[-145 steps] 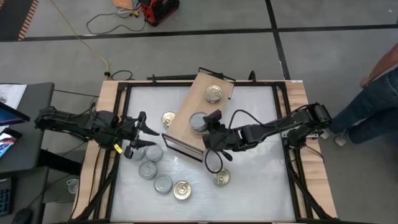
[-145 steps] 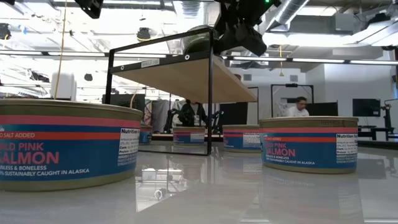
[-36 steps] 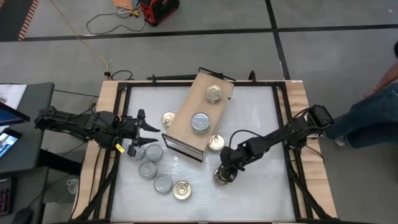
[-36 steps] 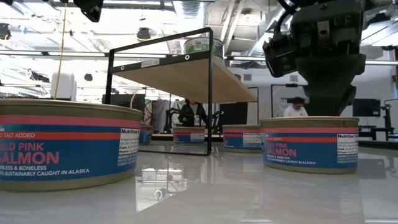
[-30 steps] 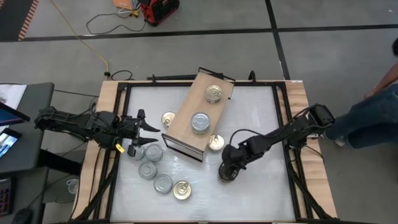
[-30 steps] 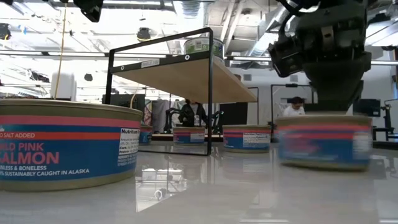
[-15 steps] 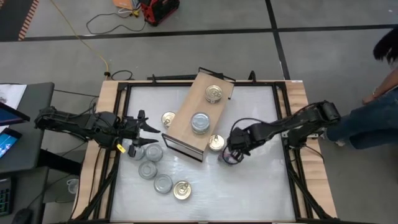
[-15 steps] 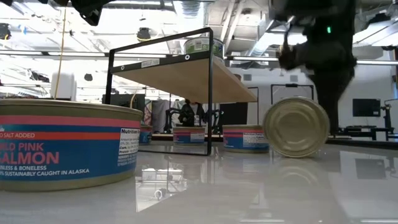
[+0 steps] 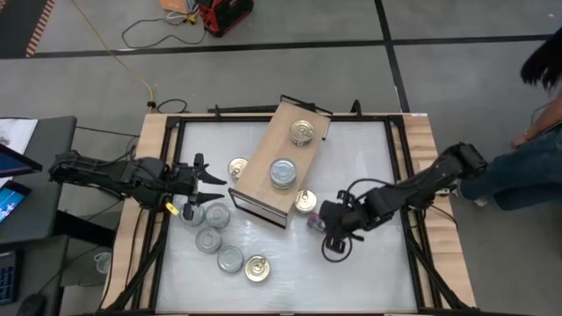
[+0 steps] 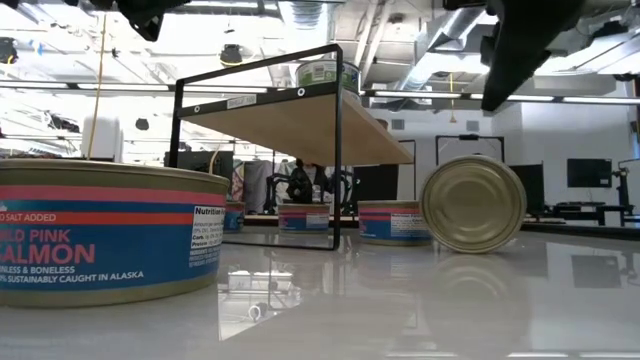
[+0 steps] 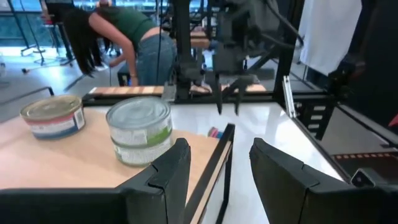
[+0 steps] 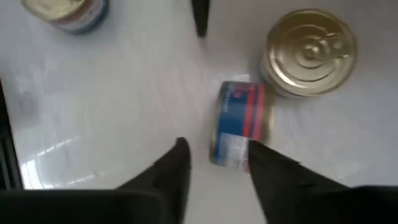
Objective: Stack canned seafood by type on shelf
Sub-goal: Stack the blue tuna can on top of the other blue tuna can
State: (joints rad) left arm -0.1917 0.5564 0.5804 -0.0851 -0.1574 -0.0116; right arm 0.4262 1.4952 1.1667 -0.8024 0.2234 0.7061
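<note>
The shelf [image 9: 263, 175] lies slantwise mid-table and bears a gold-lidded tin [image 9: 302, 132] and a stack of two silver-lidded tins [image 9: 282, 172]. One tin [image 10: 473, 203] stands on its rim on the white table, right of the shelf's near end, its gold face toward the near edge. In the right wrist view this tin [image 12: 239, 124] shows its blue and red label. My right gripper [image 9: 322, 226] hangs open just above it, clear of it in the low view [image 10: 512, 55]. My left gripper [image 9: 206, 180] waits open and level, left of the shelf [image 11: 217, 180].
Another gold tin [image 9: 305, 202] lies flat beside the tin on its rim, and one [image 9: 238, 167] lies left of the shelf. Several silver tins [image 9: 211, 237] and a gold one [image 9: 256, 269] sit near left. A person [image 9: 536, 132] stands beyond the table's right edge.
My right gripper lifted a flat tin and carried it toward the shelf. The tin tipped onto its rim and now stands alone beside the flat gold tin. The gripper has let go of it and risen.
</note>
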